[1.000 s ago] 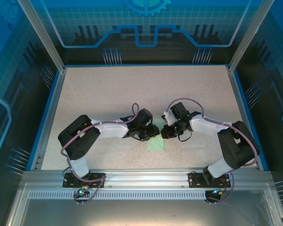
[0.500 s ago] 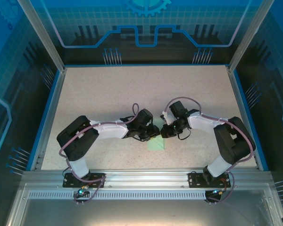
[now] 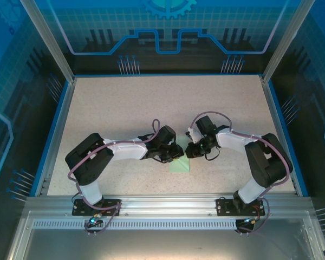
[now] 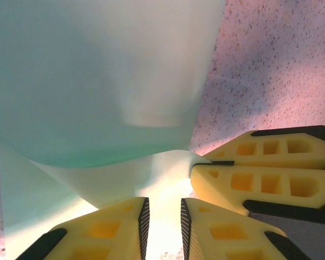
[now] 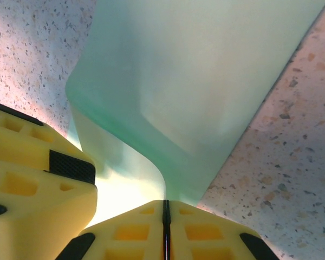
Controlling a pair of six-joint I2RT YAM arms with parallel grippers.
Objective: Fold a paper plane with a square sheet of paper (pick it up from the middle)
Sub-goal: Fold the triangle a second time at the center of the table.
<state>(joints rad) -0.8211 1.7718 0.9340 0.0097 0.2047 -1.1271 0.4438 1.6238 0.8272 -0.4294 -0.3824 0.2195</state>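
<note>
The square sheet of paper (image 3: 180,164) is pale mint green and lies near the table's front middle, with its middle curled up between both grippers. In the left wrist view the sheet (image 4: 103,81) bows over in a soft fold. My left gripper (image 4: 162,203) is open just above its lower layer, and nothing is pinched in its narrow gap. My right gripper (image 5: 165,203) is shut on the sheet's lifted edge (image 5: 168,97). From above, the left gripper (image 3: 176,154) and right gripper (image 3: 189,152) nearly touch over the paper.
The speckled beige table (image 3: 124,108) is bounded by a blue rim (image 3: 58,135) and transparent walls. Both arms bend inward from their bases at the near edge. The right gripper's fingers (image 4: 260,173) sit close beside the left fingers.
The right arm's elbow has swung slightly inward and forward. Both grippers have stayed at the paper's raised middle, almost unmoved.
</note>
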